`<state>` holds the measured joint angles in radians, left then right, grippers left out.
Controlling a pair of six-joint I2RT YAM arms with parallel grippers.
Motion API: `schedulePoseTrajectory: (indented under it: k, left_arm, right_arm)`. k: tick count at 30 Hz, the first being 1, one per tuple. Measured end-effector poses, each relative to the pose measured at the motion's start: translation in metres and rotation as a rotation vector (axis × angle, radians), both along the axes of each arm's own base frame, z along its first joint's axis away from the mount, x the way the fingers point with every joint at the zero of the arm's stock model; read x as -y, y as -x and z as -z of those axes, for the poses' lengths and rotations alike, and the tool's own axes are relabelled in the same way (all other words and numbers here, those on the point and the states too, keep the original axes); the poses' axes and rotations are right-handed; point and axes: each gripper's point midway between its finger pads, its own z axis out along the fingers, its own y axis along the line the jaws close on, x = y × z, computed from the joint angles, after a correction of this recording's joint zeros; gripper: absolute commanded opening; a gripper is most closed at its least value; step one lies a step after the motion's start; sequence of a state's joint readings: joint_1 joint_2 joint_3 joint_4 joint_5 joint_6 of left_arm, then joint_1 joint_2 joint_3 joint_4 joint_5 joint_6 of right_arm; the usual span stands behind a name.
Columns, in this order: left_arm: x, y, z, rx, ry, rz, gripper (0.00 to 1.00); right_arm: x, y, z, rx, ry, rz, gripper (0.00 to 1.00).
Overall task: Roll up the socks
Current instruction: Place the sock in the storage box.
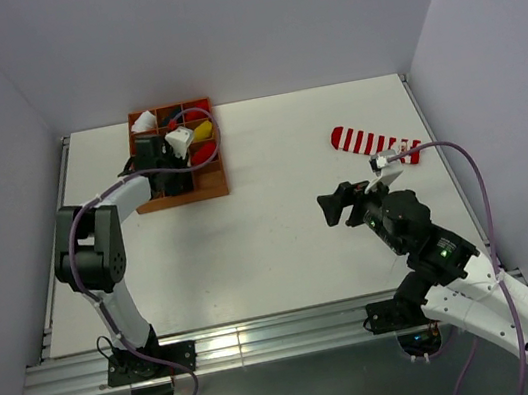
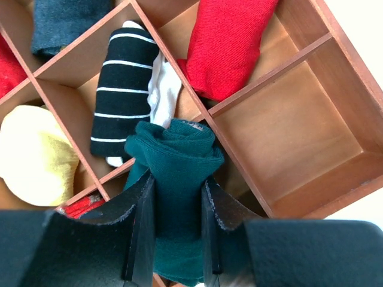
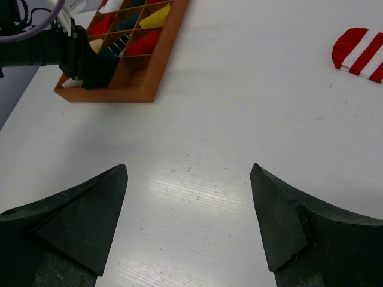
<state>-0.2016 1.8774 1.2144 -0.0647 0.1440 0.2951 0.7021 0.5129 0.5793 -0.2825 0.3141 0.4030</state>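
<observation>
My left gripper (image 2: 178,185) is shut on a rolled dark green sock (image 2: 176,155) and holds it over the wooden compartment tray (image 2: 335,179), above a divider beside an empty compartment. In the top view the left gripper (image 1: 158,154) is over the tray (image 1: 186,198) at the back left. The red-and-white striped sock (image 1: 374,144) lies flat at the right of the table and also shows in the right wrist view (image 3: 359,51). My right gripper (image 1: 338,203) is open and empty above the bare table (image 3: 188,173). The beige sock is in the tray.
The tray's compartments hold rolled bundles: black-and-white striped (image 2: 122,89), red (image 2: 227,42), yellow (image 2: 33,152) and dark grey-blue (image 2: 63,21). The tray also shows in the right wrist view (image 3: 143,89). Walls enclose the table at the back and both sides.
</observation>
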Motion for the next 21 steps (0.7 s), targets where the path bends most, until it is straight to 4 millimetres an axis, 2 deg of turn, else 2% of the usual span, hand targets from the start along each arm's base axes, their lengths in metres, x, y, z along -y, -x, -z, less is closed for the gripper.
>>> schedulePoseTrajectory:
  k: [13,16,21]
  left_arm:
    - [0.001,-0.004,0.014,-0.061,-0.029,0.020,0.00]
    - [0.002,-0.010,0.016,-0.064,-0.036,0.027,0.00]
    - [0.003,-0.008,0.029,-0.115,-0.058,0.033,0.00]
  right_arm:
    - [0.000,0.000,0.006,-0.011,0.010,-0.001,0.90]
    - [-0.001,-0.001,0.008,-0.016,0.014,-0.001,0.90]
    - [-0.001,-0.001,0.010,-0.022,0.020,-0.001,0.90]
